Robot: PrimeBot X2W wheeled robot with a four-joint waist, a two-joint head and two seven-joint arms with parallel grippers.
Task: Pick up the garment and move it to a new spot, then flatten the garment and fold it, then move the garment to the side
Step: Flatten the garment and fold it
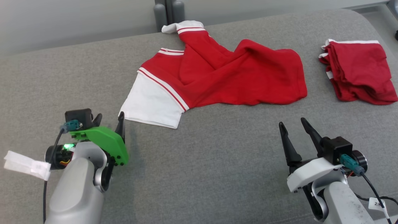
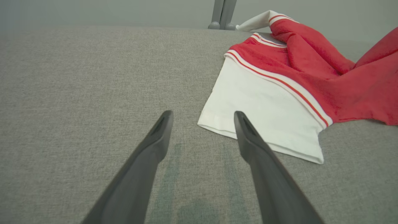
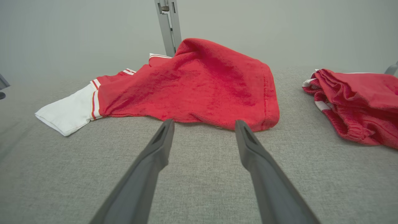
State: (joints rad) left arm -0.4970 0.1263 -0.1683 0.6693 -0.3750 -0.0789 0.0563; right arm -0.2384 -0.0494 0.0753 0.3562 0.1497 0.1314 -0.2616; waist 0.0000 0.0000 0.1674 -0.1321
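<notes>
On the left gripper (image 1: 110,115): two long dark tapered fingers (image 1: 121,126); bright green bracket (image 1: 104,141) with small dark screws (image 1: 119,162); black camera block (image 1: 79,116) with a teal plug (image 1: 72,125) and black cable (image 1: 55,143); small green lamp (image 1: 67,146) lit; white tape tab (image 1: 26,165); pale grey rounded forearm (image 1: 76,189). On the right gripper (image 1: 292,122): same dark fingers; white bracket (image 1: 311,174); second black cable (image 1: 370,185) bearing a white label (image 1: 377,203) with a printed mark.

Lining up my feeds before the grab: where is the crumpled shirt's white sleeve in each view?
Head view: white sleeve left of centre, just beyond the left gripper.
Left wrist view: sleeve right of centre, mid-height.
Right wrist view: sleeve far left, mid-height.
Shared landmark: the grey post behind the shirt, top of every view.
</notes>
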